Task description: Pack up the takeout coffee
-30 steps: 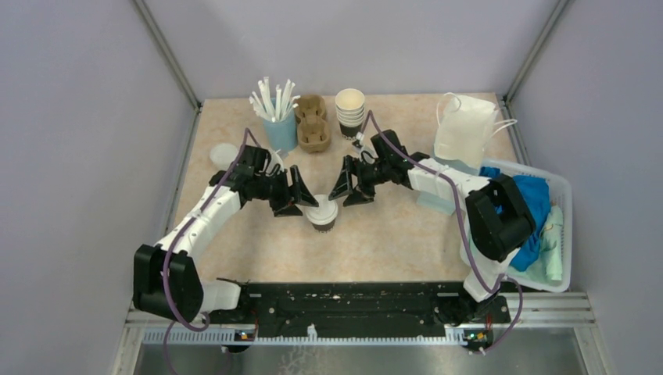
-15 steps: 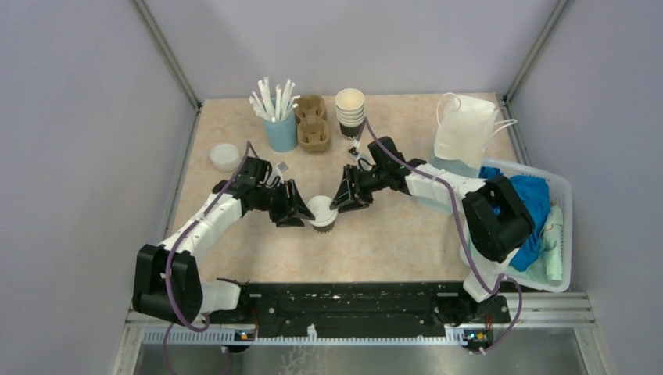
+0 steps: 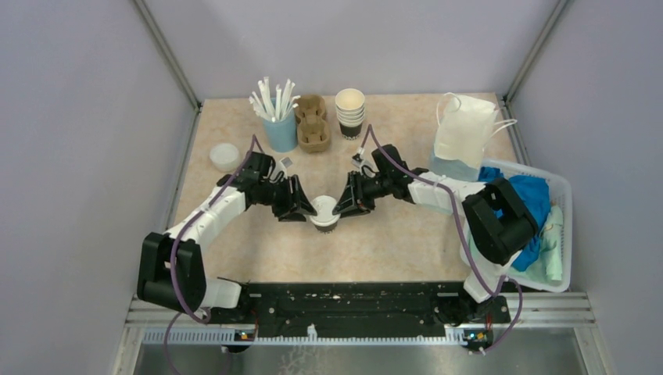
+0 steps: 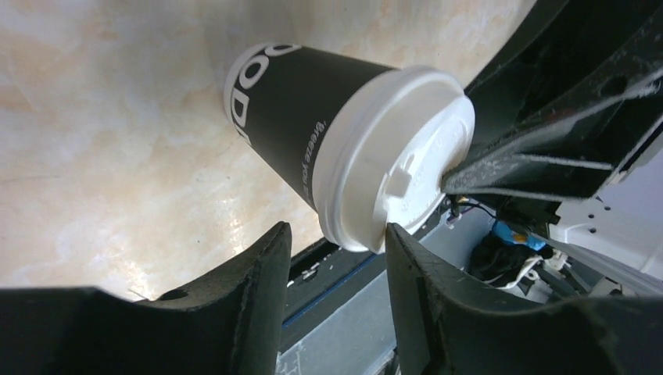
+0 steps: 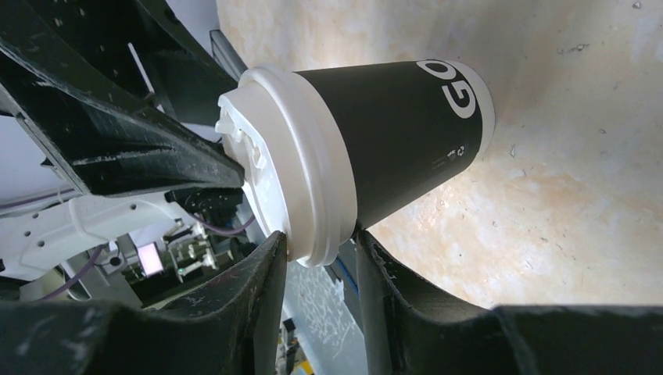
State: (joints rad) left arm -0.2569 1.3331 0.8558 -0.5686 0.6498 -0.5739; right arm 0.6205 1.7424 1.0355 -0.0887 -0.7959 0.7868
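Left gripper [image 3: 306, 209]: our fingers straddle the rim of the lid [image 4: 395, 156]; we cannot tell whether they clamp it.
Coffee cup [image 3: 323, 216]: upright on the table between both sets of fingertips, lid on.
Right gripper [image 3: 344, 207]: our fingers pinch the lid rim.

The cup [image 3: 323, 212] is standing mid-table [image 3: 391, 250], with the left gripper [image 3: 305, 209] sitting at its left and the right gripper [image 3: 342, 207] at its right. Behind it, left to right, are standing straws [image 3: 274, 98], carrier [image 3: 313, 123] and cup stack [image 3: 349, 113]. A lid [image 3: 225, 155] is lying far left. A bag [image 3: 465, 133] and basket [image 3: 564, 234] are sitting at the right.
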